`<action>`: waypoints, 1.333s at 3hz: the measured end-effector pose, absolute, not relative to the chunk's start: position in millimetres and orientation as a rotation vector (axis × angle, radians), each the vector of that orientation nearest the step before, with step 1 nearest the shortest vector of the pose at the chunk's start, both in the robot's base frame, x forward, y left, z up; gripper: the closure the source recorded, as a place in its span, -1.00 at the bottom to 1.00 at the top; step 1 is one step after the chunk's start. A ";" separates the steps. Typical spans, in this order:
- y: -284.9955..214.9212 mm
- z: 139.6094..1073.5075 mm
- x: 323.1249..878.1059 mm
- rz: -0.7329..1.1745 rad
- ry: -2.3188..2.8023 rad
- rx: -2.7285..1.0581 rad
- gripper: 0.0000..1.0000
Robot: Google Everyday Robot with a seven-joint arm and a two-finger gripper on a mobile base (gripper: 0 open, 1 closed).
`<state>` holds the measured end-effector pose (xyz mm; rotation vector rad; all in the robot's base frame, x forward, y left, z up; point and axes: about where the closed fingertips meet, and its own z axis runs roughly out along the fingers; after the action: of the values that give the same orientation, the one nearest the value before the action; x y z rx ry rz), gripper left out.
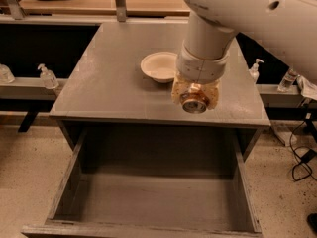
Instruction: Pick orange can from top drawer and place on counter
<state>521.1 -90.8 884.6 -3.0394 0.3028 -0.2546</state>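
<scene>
hanging over the front part of the counter (109, 83), the gripper (195, 98) is clenched around the orange can (194, 104), whose silver rim faces the camera. a white bowl (157, 66) sits on the counter just beside it. the top drawer (67, 182) stands pulled out below.

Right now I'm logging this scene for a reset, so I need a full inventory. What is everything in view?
orange can: one, orange-gold, held in the gripper over the counter's front part
top drawer: one, grey, pulled open below the counter
counter: one, grey, centre
bowl: one, white, on the counter left of the arm
pump bottles: about four, clear, on ledges at both sides
cables: black, on the floor at right
arm: one, white, from upper right
gripper: one, shut on the orange can
</scene>
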 end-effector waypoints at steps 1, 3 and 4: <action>-91.7 868.6 550.2 -0.222 0.374 -3.006 0.55; -118.0 815.7 566.8 -0.097 0.506 -2.969 -0.40; -118.1 824.4 566.8 -0.097 0.506 -2.969 -1.00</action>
<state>566.8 -118.1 824.4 -2.9694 0.5056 -0.0972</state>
